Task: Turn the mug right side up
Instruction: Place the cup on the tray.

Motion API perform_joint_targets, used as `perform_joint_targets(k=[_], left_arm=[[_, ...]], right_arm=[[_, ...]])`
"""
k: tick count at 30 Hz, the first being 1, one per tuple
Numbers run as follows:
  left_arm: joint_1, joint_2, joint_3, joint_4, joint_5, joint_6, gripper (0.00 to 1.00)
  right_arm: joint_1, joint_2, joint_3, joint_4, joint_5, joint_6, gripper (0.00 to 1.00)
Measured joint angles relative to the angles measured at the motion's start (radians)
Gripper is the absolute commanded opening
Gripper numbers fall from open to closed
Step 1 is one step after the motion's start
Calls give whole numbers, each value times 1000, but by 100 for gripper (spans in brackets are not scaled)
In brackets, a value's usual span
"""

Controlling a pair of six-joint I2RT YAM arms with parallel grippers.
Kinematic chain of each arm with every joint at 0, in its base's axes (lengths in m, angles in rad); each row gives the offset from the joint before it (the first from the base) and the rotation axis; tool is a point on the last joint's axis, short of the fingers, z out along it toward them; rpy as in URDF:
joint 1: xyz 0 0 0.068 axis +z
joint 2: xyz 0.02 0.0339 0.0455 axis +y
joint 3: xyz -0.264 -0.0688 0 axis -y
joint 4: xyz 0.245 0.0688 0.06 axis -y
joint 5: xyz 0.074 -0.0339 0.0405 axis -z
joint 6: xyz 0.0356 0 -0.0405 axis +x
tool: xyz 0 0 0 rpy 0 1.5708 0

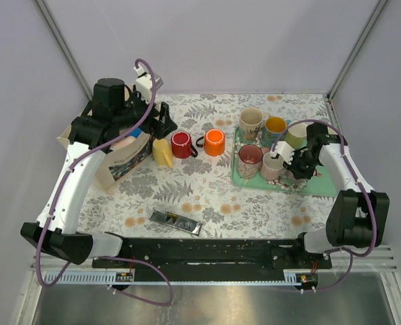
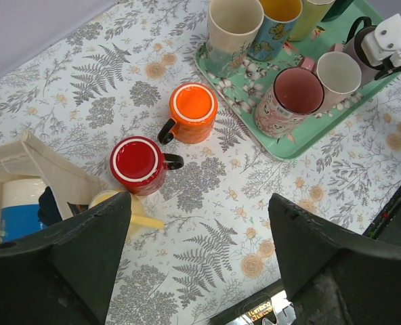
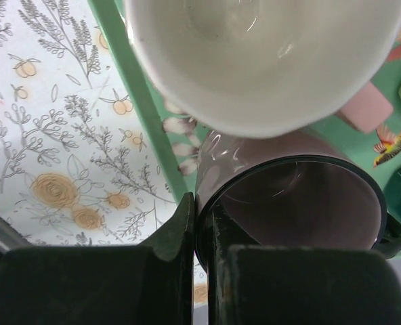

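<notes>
The right gripper (image 3: pixel 198 218) is pinched shut on the rim of the dark mug (image 3: pixel 302 203), one finger inside the wall and one outside. The mug's mouth opens straight up at the wrist, at the near edge of the tray (image 3: pixel 129 81). The left gripper (image 2: pixel 199 203) hangs open, well apart from it, so this looks like the right arm's job.

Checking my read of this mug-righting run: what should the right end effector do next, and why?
Probably open the right end effector and let go. It is shut on the rim of the dark mug, whose mouth already faces up toward the wrist camera, over the green tray beside the white mug. Whether its base is seated isn't visible.
</notes>
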Motion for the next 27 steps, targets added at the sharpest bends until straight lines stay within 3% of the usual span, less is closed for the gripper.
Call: perform_joint_targets(k=[11,23,27], left_arm=[[0,-16,-11,-9,-23,19,86],[0,-16,-13,-14,-23,19,86],[0,-16,-24,-14,-23,19,86]], right_arm=[[0,138,20,68,-1,-40,0],[17,164,31,118,-2,-37,0],[23,167,31,128,-2,-29,12]])
